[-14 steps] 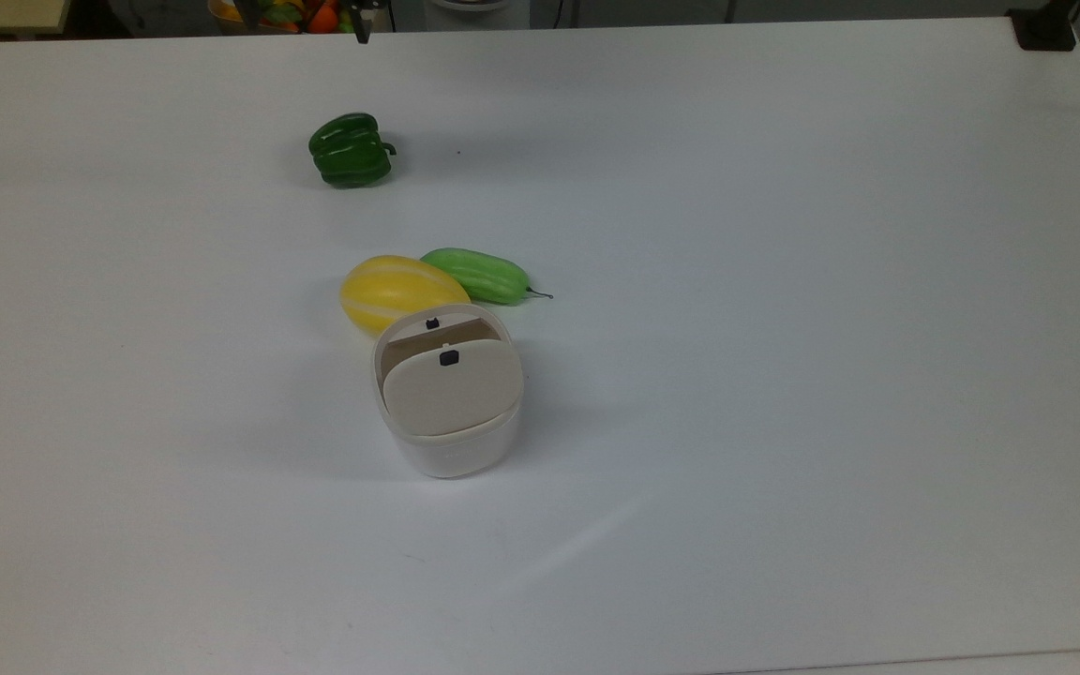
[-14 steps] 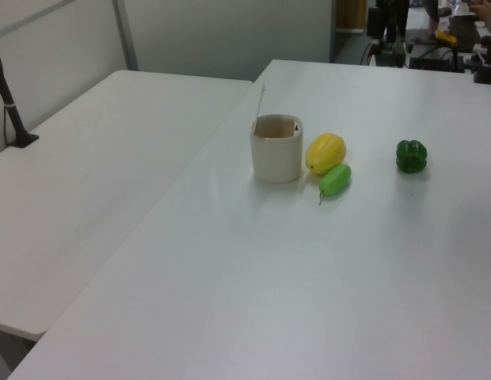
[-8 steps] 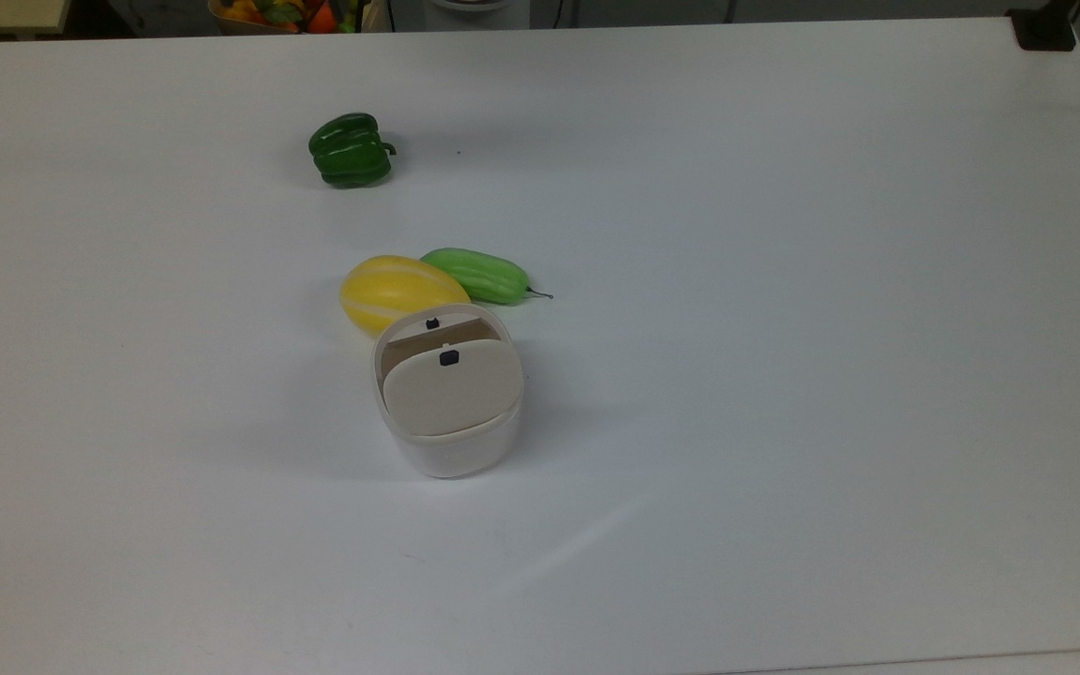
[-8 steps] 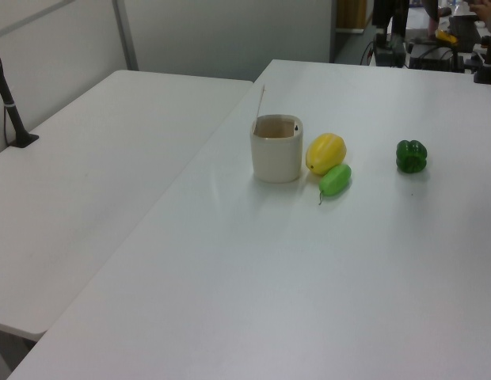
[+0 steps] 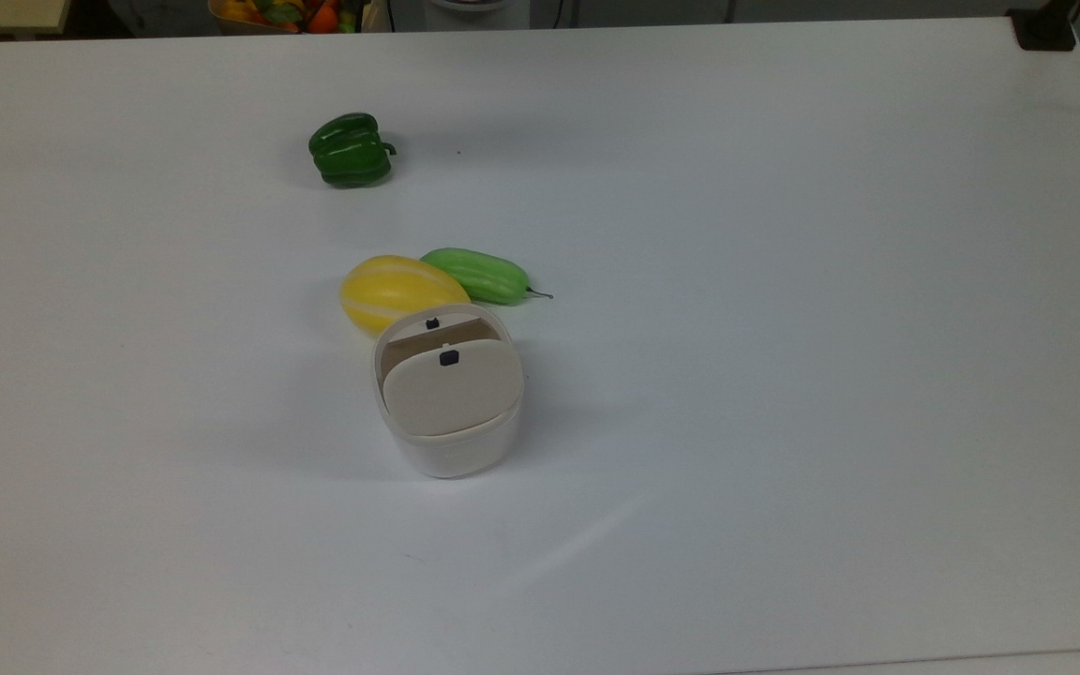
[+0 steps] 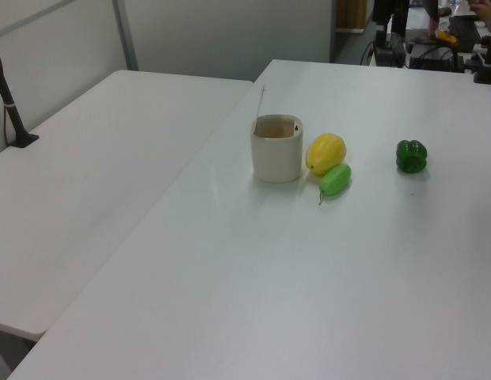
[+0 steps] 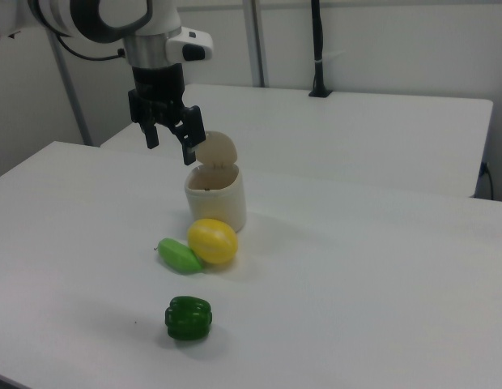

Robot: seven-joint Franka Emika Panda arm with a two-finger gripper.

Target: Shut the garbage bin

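Hovering open-fingered, the tool (image 7: 169, 140) hangs high up, well away from the garbage bin (image 7: 215, 198) — lid (image 7: 215, 151) upright.

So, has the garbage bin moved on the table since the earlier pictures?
No. In the top view the garbage bin sits in the same spot, just below the yellow melon, with its lid raised as before.

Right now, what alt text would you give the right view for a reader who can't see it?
The arm's open gripper hangs high up, well away from a white bin whose lid stands upright. On the white table in front of the bin lie a yellow melon, a green cucumber touching it, and a green pepper nearer the camera.
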